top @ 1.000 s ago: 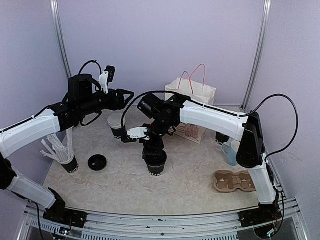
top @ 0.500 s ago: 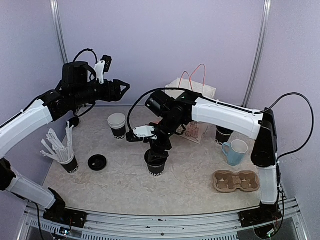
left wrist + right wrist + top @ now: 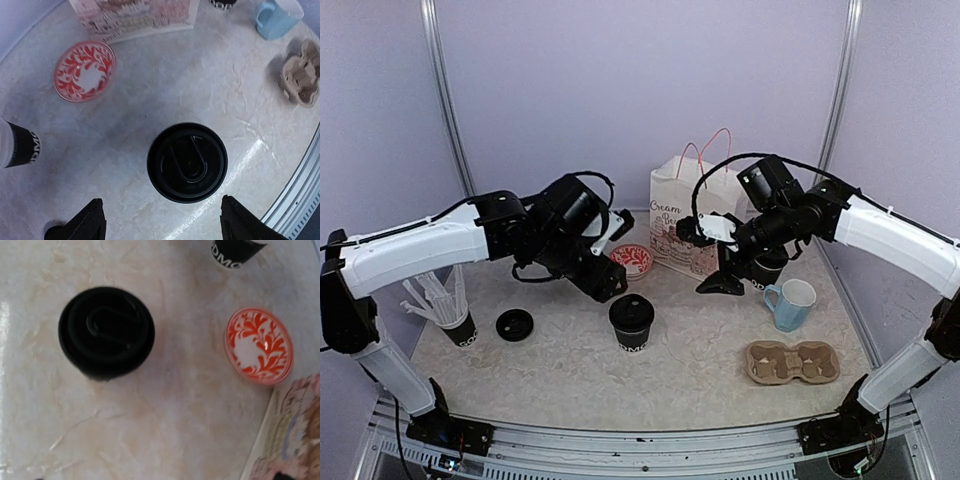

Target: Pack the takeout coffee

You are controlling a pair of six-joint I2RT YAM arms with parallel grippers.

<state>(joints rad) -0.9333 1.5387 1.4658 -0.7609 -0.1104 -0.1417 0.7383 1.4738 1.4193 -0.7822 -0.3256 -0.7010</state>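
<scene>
A black takeout cup with its black lid on (image 3: 632, 322) stands mid-table; it also shows in the left wrist view (image 3: 187, 162) and the right wrist view (image 3: 106, 331). My left gripper (image 3: 605, 284) is open just left of and above it, with both fingertips (image 3: 92, 220) wide apart and nothing between them. A lidless black cup (image 3: 20, 146) is hidden behind my left arm in the top view. Another black cup (image 3: 767, 268) stands by the bag. My right gripper (image 3: 718, 283) hovers right of the lidded cup, open and empty.
A printed paper bag (image 3: 688, 215) stands at the back. A red-and-white dish (image 3: 631, 261) lies before it. A blue mug (image 3: 790, 303) and a cardboard cup carrier (image 3: 792, 362) are at the right. A loose black lid (image 3: 514, 324) and a cup of straws (image 3: 455, 315) are at the left.
My right gripper has let go of the lid on the middle cup and drawn back to the right. My left arm has swung down from the back left to the lidded cup.
</scene>
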